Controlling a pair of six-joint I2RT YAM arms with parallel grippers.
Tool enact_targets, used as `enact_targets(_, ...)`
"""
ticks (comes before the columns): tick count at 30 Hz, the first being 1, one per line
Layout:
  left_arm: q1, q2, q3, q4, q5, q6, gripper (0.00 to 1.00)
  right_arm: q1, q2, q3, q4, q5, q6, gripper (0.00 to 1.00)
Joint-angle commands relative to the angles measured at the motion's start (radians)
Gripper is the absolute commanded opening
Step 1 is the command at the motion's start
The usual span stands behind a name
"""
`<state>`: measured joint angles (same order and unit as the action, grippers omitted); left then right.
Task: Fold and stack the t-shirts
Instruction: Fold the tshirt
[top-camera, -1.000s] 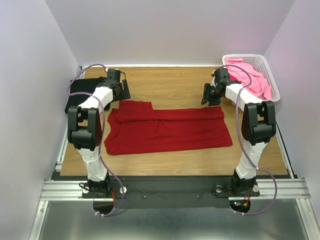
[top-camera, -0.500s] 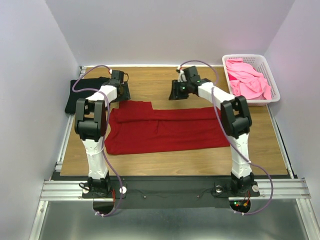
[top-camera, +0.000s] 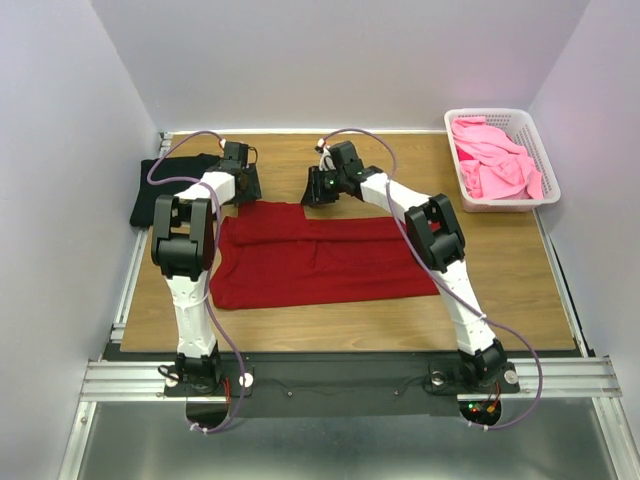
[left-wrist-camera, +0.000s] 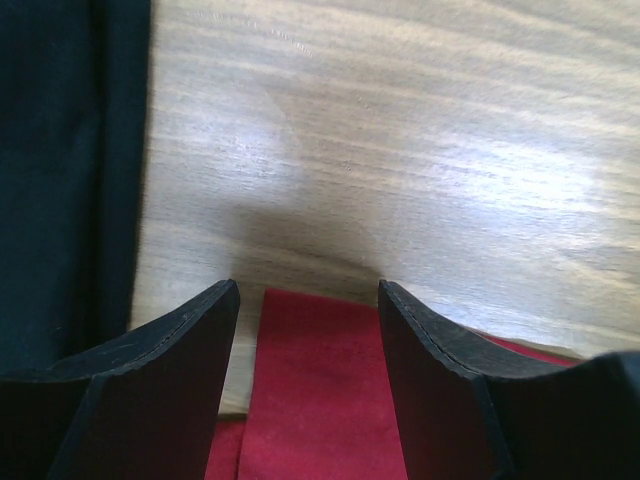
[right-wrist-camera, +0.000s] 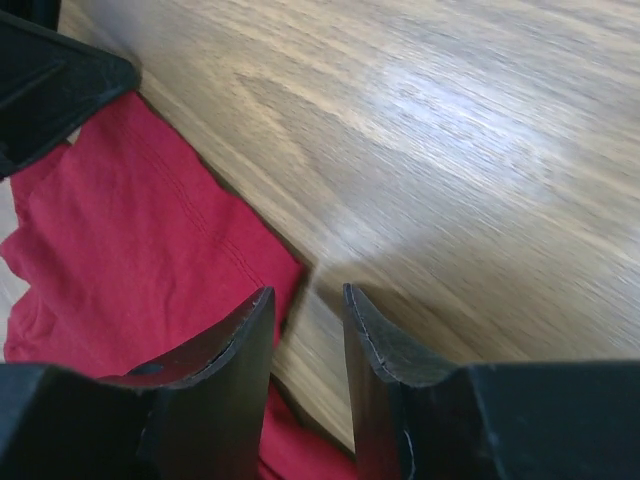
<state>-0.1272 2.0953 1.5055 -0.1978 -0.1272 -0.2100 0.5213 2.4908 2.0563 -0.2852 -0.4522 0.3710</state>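
Note:
The dark red t-shirt (top-camera: 330, 260) lies partly folded in the middle of the table. My left gripper (top-camera: 243, 190) is open at the shirt's far left corner, and a strip of red cloth (left-wrist-camera: 320, 380) lies between its fingers, not pinched. My right gripper (top-camera: 315, 190) is open with a narrow gap, just off the right corner of the same far flap (right-wrist-camera: 130, 250), over bare wood. The black t-shirt (top-camera: 160, 185) lies folded at the far left and also shows in the left wrist view (left-wrist-camera: 60, 180). Pink t-shirts (top-camera: 495, 160) are heaped in the basket.
The white lattice basket (top-camera: 545, 150) stands at the far right corner. The wooden table (top-camera: 400, 170) is bare between the red shirt and the back wall. Grey walls close in left, right and behind.
My right arm has swung left from beside the basket to the red shirt's far flap. My left gripper has barely moved.

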Motion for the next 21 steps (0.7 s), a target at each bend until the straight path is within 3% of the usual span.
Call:
enact_targets(1, 0.009, 0.002, 0.018, 0.005, 0.012, 0.008, 0.68, 0.020, 0.029, 0.053, 0.058, -0.028, 0.028, 0.39)
enact_targets(11, 0.009, 0.026, 0.022, -0.026, 0.026, -0.002, 0.63, 0.042, 0.063, 0.059, 0.060, -0.034, 0.039, 0.39)
enact_targets(21, 0.009, 0.032, 0.012, -0.040, 0.058, -0.015, 0.54, 0.046, 0.097, 0.065, 0.060, -0.043, 0.040, 0.27)
